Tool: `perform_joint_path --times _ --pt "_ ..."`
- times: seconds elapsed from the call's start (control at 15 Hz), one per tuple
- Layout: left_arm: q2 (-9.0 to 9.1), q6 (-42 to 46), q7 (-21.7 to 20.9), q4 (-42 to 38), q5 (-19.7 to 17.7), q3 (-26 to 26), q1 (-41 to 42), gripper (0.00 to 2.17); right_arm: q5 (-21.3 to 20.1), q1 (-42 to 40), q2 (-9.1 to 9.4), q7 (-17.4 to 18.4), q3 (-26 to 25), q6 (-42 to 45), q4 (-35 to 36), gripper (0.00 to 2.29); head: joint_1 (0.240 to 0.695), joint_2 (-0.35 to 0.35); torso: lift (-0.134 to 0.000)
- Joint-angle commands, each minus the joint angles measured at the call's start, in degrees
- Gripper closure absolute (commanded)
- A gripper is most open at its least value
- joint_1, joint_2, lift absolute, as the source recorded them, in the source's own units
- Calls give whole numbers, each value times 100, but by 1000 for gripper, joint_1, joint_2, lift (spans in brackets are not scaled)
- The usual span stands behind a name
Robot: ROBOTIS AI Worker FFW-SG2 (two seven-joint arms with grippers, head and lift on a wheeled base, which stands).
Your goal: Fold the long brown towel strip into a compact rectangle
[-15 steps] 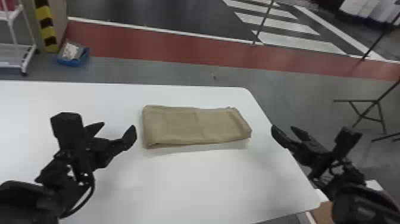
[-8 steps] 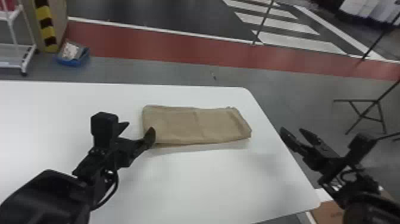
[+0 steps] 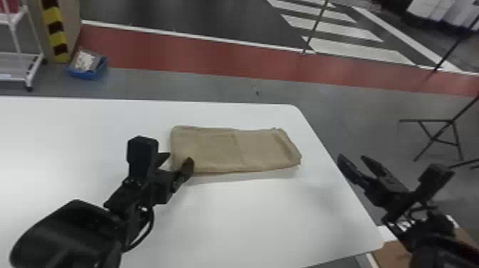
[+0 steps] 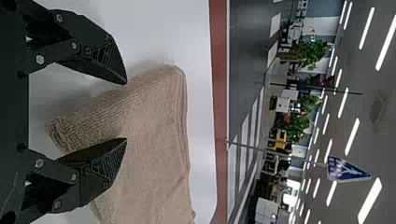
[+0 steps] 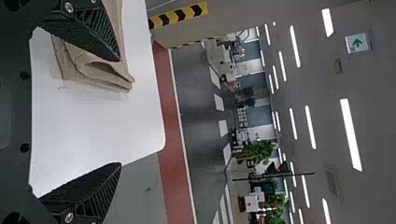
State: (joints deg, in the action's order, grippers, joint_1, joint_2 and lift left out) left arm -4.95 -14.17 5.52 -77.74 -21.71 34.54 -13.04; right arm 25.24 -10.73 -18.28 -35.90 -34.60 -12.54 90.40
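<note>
One towel [image 3: 235,151] lies near the open left gripper [image 3: 180,157], open right gripper [image 3: 352,156] well apart

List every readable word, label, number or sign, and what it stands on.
No words or numbers are readable.
Blue sign with white markings, on a pole: too small to read.
White sign with green arrow, near the ceiling: no readable text.
Brown towel strip: no print visible.

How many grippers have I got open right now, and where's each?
2. The left gripper is open at the brown towel's left end; the right gripper is open just past the table's right edge, as the head view shows it.
</note>
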Motion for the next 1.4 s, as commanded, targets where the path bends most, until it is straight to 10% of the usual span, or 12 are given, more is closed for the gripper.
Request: perform_joint_path --times 0.0,0.4,0.6,1.33 --pt "29 -161 -7 -13 0 44 -14 542 -2 1 0 -13 -47 80 -92 90 695 -350 -128" --pt "-6 -337 63 -75 8 70 -40 1433 33 10 0 -22 -65 98 -101 90 695 -350 -128" --pt "-94 -530 89 -435 0 -53 56 1433 51 19 18 -22 -47 116 -92 90 695 -350 -128" --pt "-1421 -2604 203 -3037 -44 -1846 1436 1433 -19 229 123 13 190 221 -92 90 695 -350 -128"
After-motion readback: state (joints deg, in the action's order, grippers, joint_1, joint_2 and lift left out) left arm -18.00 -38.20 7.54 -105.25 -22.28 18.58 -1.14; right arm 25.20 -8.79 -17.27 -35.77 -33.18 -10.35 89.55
